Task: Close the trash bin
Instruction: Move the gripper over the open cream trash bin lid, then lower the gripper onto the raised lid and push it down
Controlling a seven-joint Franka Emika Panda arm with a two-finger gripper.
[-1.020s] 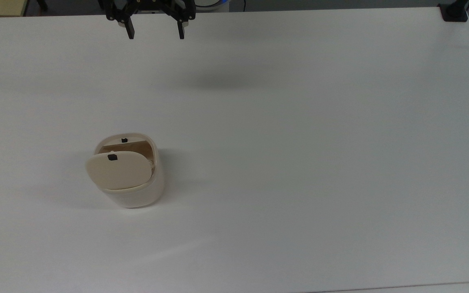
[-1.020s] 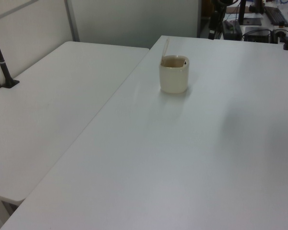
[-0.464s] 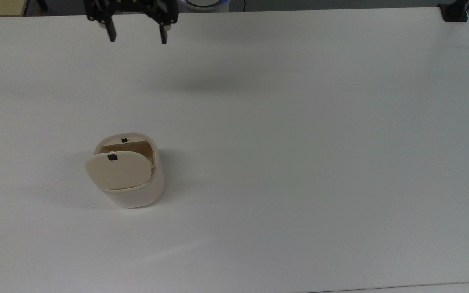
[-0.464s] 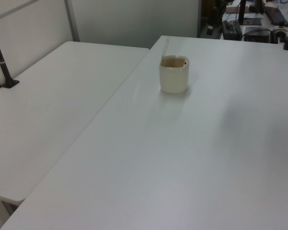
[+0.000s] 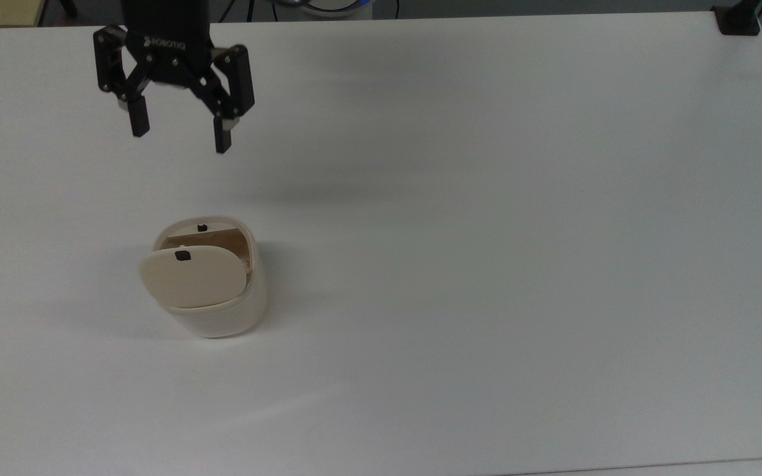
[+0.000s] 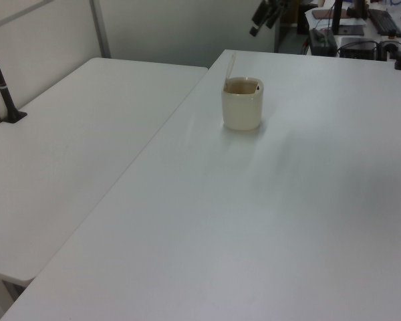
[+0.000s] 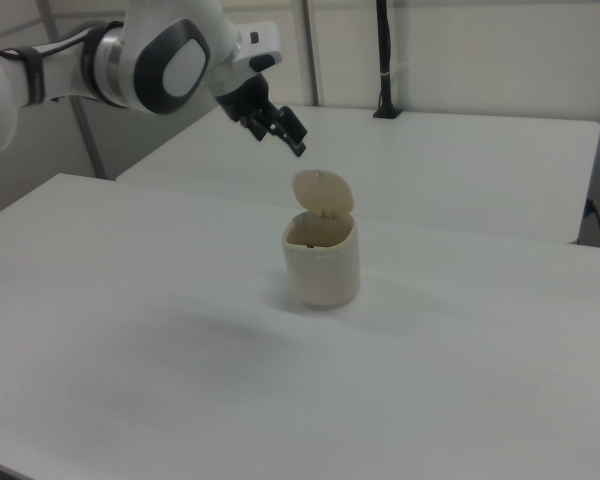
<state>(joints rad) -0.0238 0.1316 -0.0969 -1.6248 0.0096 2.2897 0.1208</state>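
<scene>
Since a second ago the gripper [image 5: 178, 138] has come in from the far table edge, its shadow trailing along in the top view, while the trash bin [image 5: 219, 316] has not stirred. It hangs in the air with its two black fingers spread wide and holding nothing, at about 12 o'clock from the bin in the top view and well apart from it. The bin stands alone on the white table [image 5: 520, 231], left of centre in the top view, its lid [image 5: 192, 276] standing up on its hinge and the mouth open.

Judging from this, the risk lies in the push: the bin looks light and unanchored, so a fingertip meeting the raised lid from the side, or catching the rim, could shove or tip the whole bin instead of swinging the lid down.
</scene>
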